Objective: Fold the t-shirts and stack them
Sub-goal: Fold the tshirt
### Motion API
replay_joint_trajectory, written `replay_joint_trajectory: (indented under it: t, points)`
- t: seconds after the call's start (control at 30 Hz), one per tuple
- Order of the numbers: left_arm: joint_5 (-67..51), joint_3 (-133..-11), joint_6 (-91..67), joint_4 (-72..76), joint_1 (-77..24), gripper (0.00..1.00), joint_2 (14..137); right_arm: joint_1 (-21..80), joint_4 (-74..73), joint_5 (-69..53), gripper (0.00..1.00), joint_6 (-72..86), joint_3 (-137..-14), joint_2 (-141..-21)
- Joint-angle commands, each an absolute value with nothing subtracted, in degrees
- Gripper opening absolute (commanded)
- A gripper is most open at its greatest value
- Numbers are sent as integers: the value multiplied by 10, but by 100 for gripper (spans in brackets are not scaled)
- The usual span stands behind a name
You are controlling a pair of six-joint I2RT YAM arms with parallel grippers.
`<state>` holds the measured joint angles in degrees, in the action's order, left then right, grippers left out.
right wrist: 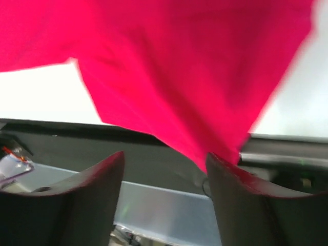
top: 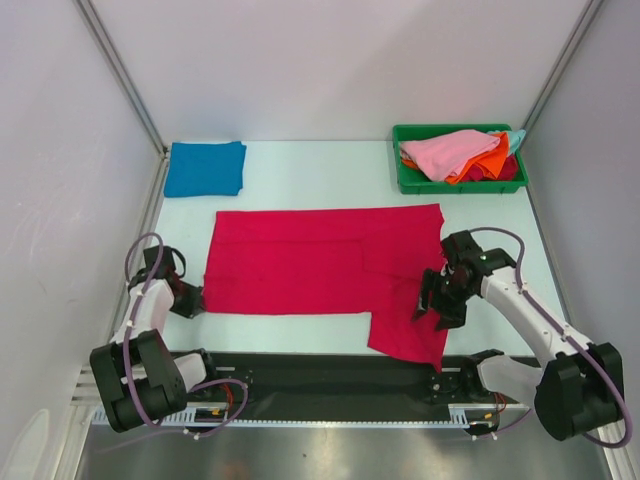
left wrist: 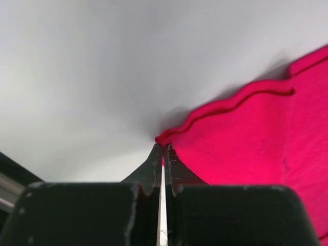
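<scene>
Along the near edge of the desk [top: 285,335], the left end effector [left wrist: 163,149] is pinching a corner of the limp crimson t-shirt [top: 310,262], likely its surest hold, while the right end effector [right wrist: 165,156] is gaping open.

I see a green plastic bin [top: 460,186] at the worktop's [top: 300,172] far right corner, a black strip [top: 330,375] along its near edge, and pale walls [top: 330,60] around it.

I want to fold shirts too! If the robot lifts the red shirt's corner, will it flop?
Probably floppy: the crimson t-shirt has a rippled edge by the left gripper. Lifted, it would likely droop, not stay flat. It looks thin, its layers lying flat, so probably light.
</scene>
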<state>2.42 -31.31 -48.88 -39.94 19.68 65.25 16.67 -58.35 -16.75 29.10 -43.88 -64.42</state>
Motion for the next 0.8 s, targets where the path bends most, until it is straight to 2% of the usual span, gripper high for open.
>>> replay_joint_trajectory:
  t: [0.0,0.1,0.13,0.27,0.43,0.53,0.77]
  points:
    - [38,-341,-472,-361,205,0,644,165,-651,-94,54,356,-436,-611]
    - [22,-334,-475,-351,205,0,644,156,-664,-56,29,404,-434,-605]
    - [17,-325,-476,-346,206,0,643,143,-660,-53,28,416,-431,-604]
    - [5,-307,-479,-331,206,0,649,101,-639,-26,34,459,-418,-609]
    - [-18,-301,-483,-319,205,0,664,78,-592,38,49,498,-358,-591]
    - [-26,-305,-483,-317,206,0,665,68,-549,43,53,521,-336,-588]
    - [-26,-306,-482,-318,205,0,659,64,-489,60,48,533,-295,-567]
